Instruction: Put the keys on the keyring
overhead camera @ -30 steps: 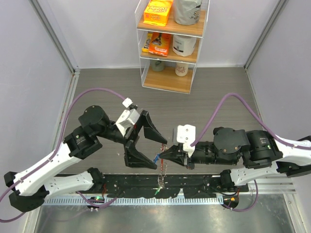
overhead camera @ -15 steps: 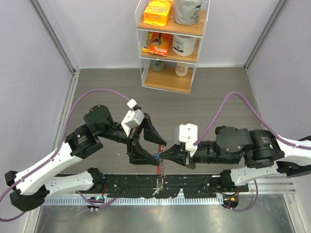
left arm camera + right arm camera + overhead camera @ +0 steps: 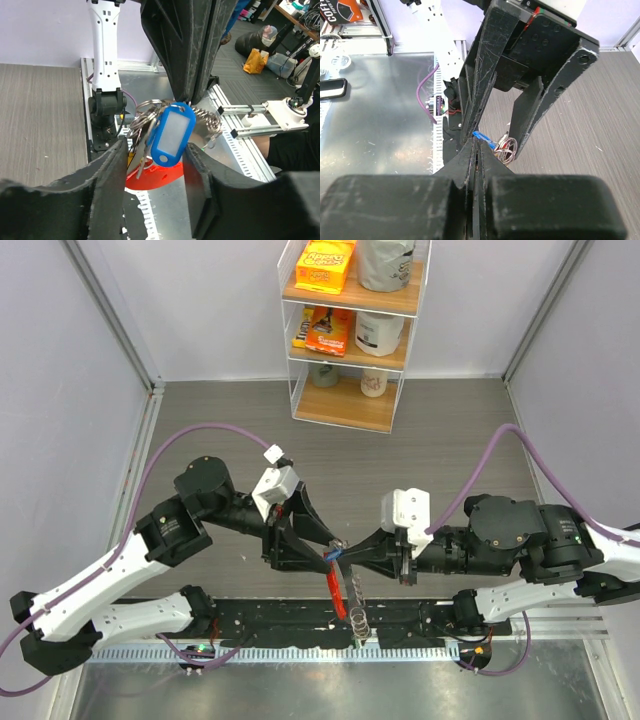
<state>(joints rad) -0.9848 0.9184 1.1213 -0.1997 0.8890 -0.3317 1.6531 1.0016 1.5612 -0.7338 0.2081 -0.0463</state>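
Observation:
The keyring [image 3: 146, 116] is a bunch of silver rings with a chain [image 3: 209, 120] and a curved red piece [image 3: 159, 179] hanging below. On it hang a blue tag [image 3: 172, 131] and a thin silver key [image 3: 144, 150]. My right gripper [image 3: 346, 553] is shut on the top of the rings, its tips [image 3: 477, 143] pinched just behind the blue tag [image 3: 482, 136]. My left gripper [image 3: 156, 150] faces it, jaws apart on either side of the tag. In the top view the red piece [image 3: 336, 592] and chain [image 3: 358, 612] dangle above the near rail. Other keys are hidden.
A wire shelf unit [image 3: 352, 335] with boxes and jars stands at the back centre. A black base strip and slotted metal rail [image 3: 300, 650] run along the near edge. Purple cables arc over both arms. Grey walls close both sides.
My left gripper has moved in around the hanging bunch and its jaws have narrowed. The right gripper has drawn back to the right, and the red piece and chain have swung right.

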